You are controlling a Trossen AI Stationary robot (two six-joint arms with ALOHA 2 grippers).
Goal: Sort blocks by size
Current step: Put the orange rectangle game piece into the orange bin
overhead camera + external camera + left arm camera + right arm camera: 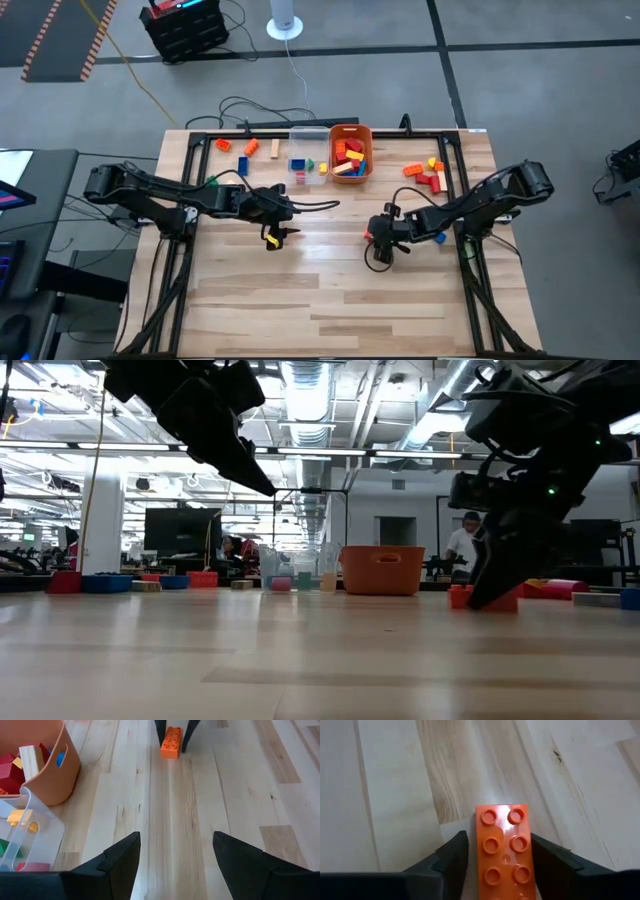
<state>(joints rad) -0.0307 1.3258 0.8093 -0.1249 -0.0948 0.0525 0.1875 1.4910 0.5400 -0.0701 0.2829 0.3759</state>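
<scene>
While the left end effector is hanging above the table with its fingers apart and empty, the right end effector is bracketing a long orange block lying flat on the wood; whether its fingers are gripping it I cannot tell; the orange tub is standing well apart.

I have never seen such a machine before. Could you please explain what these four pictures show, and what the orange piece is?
Two dark robot arms work at a wooden table. One picture looks down from above, one looks level across the table, and two come from cameras on the wrists. The right end effector has its fingers on both sides of an orange block lying on the table. The left end effector is open and empty. At the far edge stand an orange tub and a clear tub with blocks, and more loose blocks.
</scene>
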